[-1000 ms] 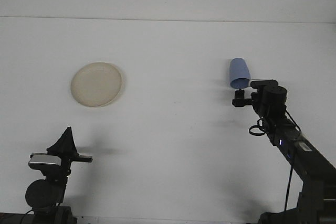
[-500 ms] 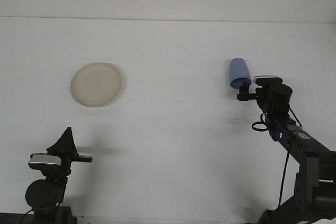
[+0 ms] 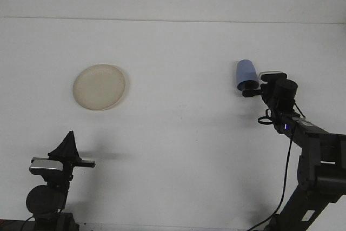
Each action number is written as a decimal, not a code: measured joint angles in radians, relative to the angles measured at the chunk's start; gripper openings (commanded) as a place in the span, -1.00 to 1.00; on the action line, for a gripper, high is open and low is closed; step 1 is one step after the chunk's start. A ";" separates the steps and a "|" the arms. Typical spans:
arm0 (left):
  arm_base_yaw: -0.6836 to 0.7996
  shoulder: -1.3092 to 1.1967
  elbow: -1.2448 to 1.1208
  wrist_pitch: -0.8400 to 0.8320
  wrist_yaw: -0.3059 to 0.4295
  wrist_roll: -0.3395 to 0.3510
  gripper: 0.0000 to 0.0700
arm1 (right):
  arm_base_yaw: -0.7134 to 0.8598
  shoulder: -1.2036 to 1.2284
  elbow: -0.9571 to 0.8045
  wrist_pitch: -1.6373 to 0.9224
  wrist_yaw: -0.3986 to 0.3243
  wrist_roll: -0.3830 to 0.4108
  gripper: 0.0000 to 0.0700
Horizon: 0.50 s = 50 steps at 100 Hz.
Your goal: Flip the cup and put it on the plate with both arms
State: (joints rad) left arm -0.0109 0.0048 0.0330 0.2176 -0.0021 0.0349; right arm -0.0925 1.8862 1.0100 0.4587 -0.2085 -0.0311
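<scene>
A blue cup [image 3: 246, 72] lies on its side on the white table [image 3: 178, 133] at the right. My right gripper [image 3: 250, 88] is at the cup's near lower edge, and its dark tip overlaps the rim. Whether it touches the cup is not visible from here. A round cream plate [image 3: 99, 86] lies flat at the left, far from the cup. My left gripper [image 3: 70, 135] rests low at the front left, pointing away from me toward the plate. It is shut and holds nothing.
The right arm [image 3: 303, 133] and its hanging cable [image 3: 286, 177] fill the front right corner. The table's far edge [image 3: 173, 19] runs across the top, with open white surface between plate and cup.
My right gripper has moved forward, closing in on the cup's lower edge. The cup, plate and left arm have stayed in place.
</scene>
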 measured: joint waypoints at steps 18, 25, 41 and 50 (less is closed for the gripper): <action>0.000 0.000 0.000 0.000 0.000 0.000 -0.97 | 0.000 0.024 0.016 0.005 -0.074 -0.011 -0.94; 0.000 0.000 0.000 0.000 0.000 0.000 -0.97 | 0.000 0.024 0.016 0.029 -0.079 -0.018 -0.97; 0.000 0.000 0.000 0.000 0.000 0.000 -0.97 | 0.006 0.024 0.016 0.047 -0.082 -0.019 -0.97; 0.000 0.000 0.000 0.000 0.000 0.000 -0.97 | 0.006 0.011 0.016 0.009 -0.081 -0.018 -0.97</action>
State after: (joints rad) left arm -0.0109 0.0048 0.0330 0.2176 -0.0021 0.0349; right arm -0.0860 1.8973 1.0264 0.4679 -0.2897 -0.0490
